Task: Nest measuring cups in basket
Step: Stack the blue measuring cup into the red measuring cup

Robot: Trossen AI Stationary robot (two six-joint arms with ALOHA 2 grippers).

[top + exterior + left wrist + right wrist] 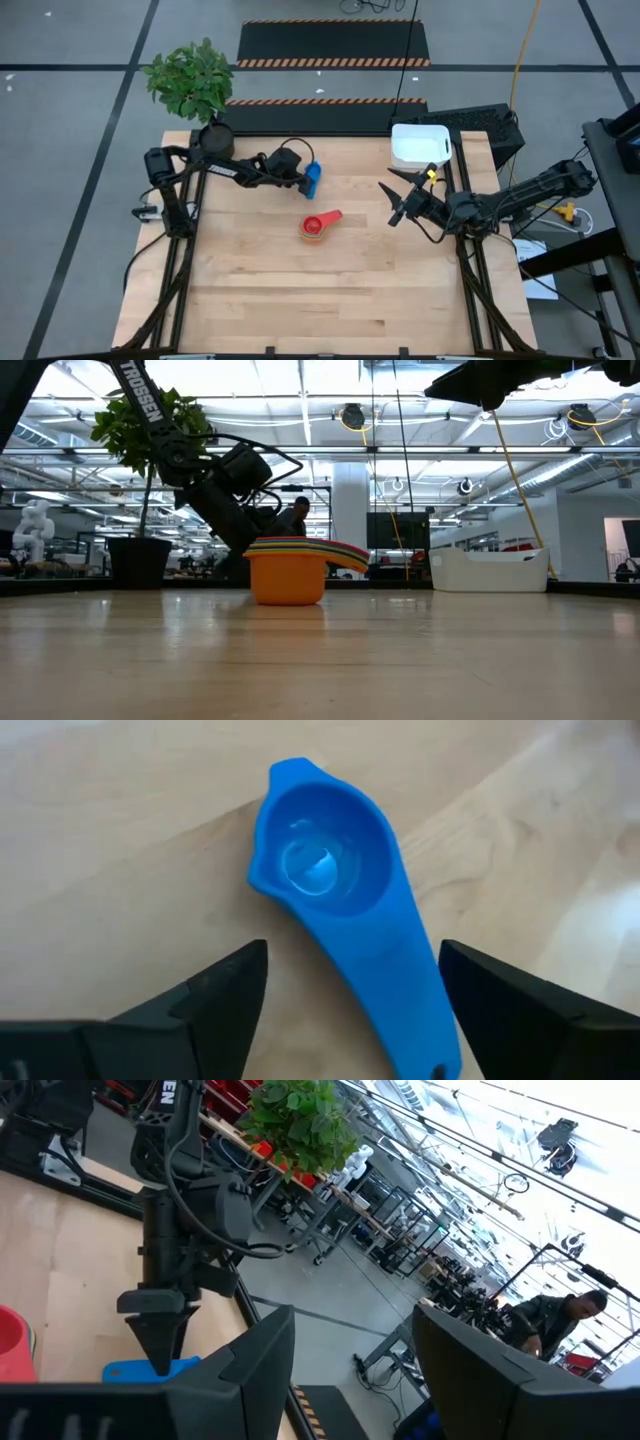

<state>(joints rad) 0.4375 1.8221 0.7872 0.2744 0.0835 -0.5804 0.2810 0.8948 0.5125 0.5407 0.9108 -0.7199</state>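
A blue measuring cup (pixel 330 860) sits mouth-up on the table, with its handle (pixel 410 1000) running back between the fingers of my left gripper (pixel 353 948). The gripper is open, and both fingers stand clear on either side of the handle. In the high view the cup (pixel 313 180) is left of centre toward the far edge, at the left gripper (pixel 303 176). A nested stack of cups (pixel 318 225), red and orange showing, stands on the table near the middle. The white basket (pixel 420 146) rests at the far right. My right gripper (pixel 393 200) hangs open above the table.
A potted plant (pixel 195 85) stands at the table's far left corner, behind the left arm. The stack of cups (pixel 287 575) lies between the two grippers. Bare wood covers the near half of the table (pixel 320 300). A person (pixel 555 1320) shows far off in the room.
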